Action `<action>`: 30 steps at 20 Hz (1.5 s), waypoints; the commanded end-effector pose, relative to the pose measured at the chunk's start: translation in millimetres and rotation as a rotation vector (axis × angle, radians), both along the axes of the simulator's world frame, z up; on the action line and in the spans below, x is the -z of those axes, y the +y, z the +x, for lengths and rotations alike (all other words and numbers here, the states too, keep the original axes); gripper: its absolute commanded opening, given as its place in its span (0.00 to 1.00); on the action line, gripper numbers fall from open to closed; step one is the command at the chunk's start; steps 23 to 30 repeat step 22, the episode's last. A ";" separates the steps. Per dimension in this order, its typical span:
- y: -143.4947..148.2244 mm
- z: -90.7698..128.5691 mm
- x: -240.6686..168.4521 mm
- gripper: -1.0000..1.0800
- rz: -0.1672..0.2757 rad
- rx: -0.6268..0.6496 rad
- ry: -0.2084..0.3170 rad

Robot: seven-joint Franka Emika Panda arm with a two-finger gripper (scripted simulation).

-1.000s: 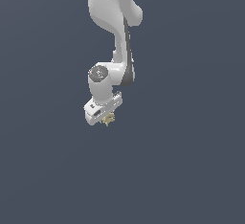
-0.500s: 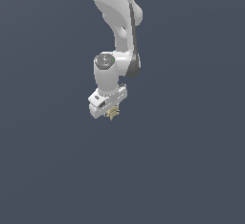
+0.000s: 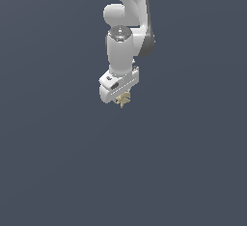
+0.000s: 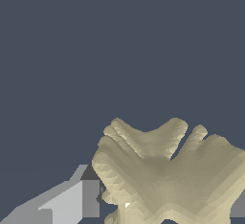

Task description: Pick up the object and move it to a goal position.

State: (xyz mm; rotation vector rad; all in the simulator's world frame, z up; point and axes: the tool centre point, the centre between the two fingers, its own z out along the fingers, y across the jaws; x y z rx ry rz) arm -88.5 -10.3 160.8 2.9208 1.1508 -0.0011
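Though tiny, tan pronged object (image 3: 123, 99) (image 4: 167, 175).

No readable text, labels, numbers anywhere; renders coarse, so fine print possibly lost.

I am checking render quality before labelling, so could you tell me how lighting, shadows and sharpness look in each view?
Exterior view: flat, even lighting, no cast shadow on the plain background, the object tiny under the gripper. Wrist view: the object fills the corner, cropped, with blocky faceted shading; no blur or glare.
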 end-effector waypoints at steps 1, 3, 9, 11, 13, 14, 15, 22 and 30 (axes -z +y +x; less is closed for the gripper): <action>13.8 -8.7 -21.9 0.00 0.000 0.000 0.000; 24.6 -14.7 -38.3 0.00 -0.001 -0.001 0.000; 51.1 -29.2 -80.3 0.00 0.000 -0.001 0.000; 58.1 -32.7 -91.6 0.00 0.001 -0.001 0.000; 64.0 -35.6 -100.9 0.00 0.001 -0.001 0.000; 66.3 -36.8 -104.9 0.00 0.002 0.000 0.000; 68.5 -37.8 -108.3 0.00 0.002 0.000 0.000; 74.4 -39.1 -117.5 0.00 0.002 0.000 0.000; 74.4 -39.1 -117.5 0.00 0.002 0.000 0.000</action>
